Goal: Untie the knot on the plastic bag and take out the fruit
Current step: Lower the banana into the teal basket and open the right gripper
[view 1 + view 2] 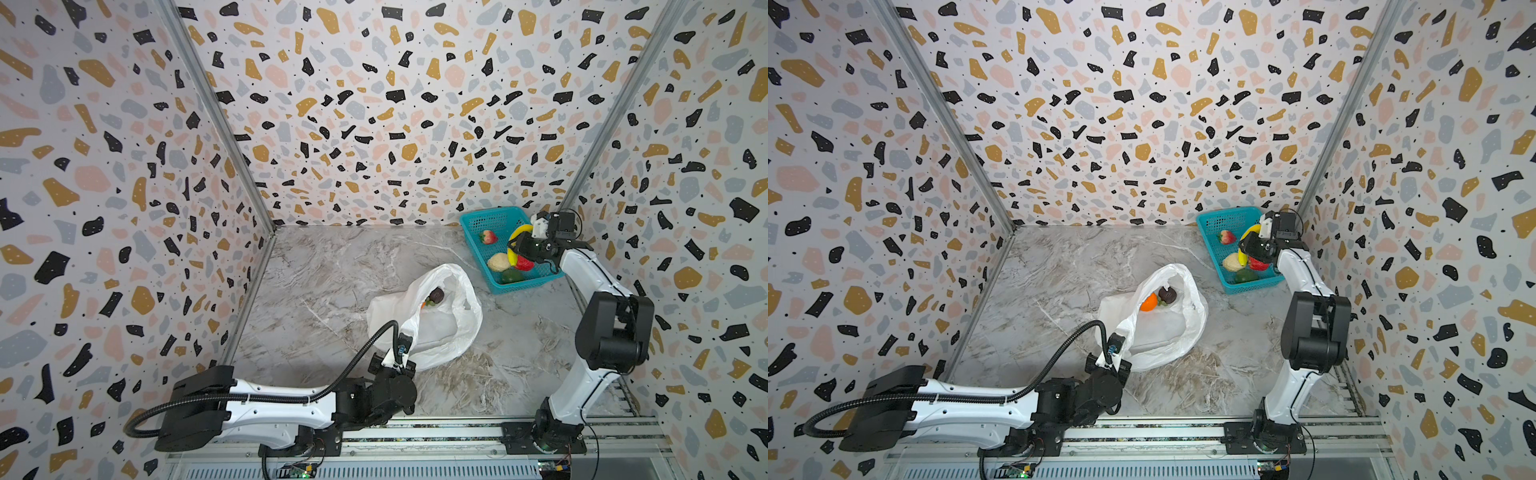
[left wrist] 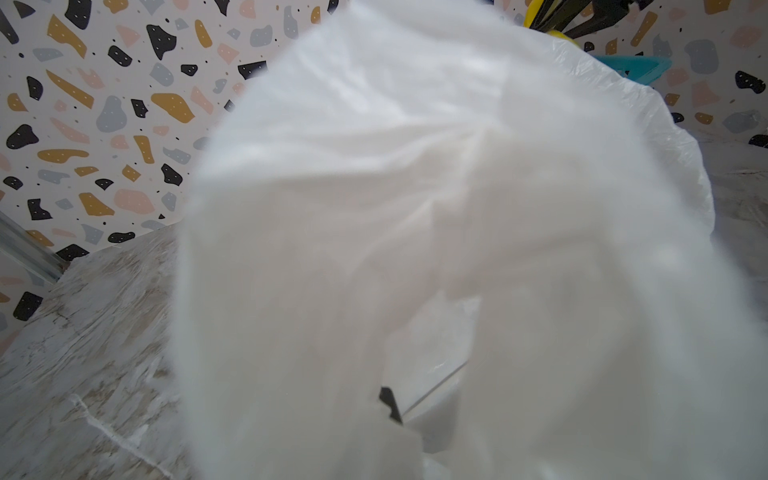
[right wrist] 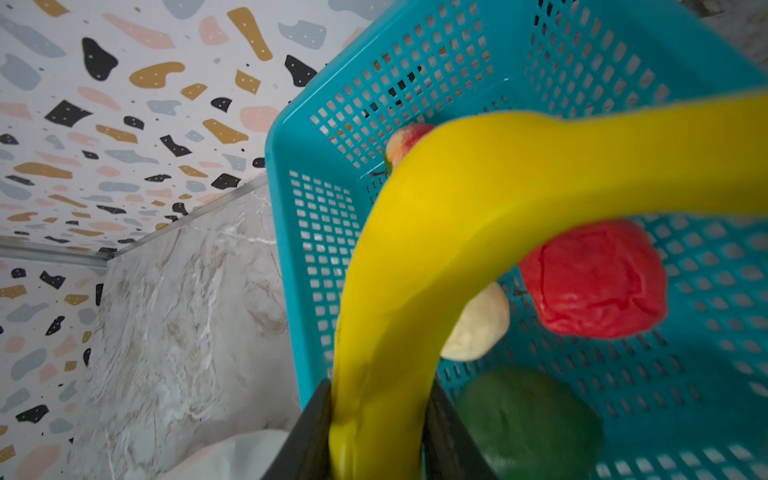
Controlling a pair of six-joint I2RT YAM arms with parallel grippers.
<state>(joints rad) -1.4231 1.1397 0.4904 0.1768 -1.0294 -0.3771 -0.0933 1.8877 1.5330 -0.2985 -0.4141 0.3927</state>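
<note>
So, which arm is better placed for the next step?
Right: the right gripper holds the banana over the teal basket, ready to release; the left gripper is shut on the plastic bag, orange and dark fruit inside.

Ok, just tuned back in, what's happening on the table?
The right gripper holds the banana above the teal basket, where four fruits already lie. The left gripper is shut on the plastic bag's edge, holding its mouth open. An orange and a dark fruit lie inside.
</note>
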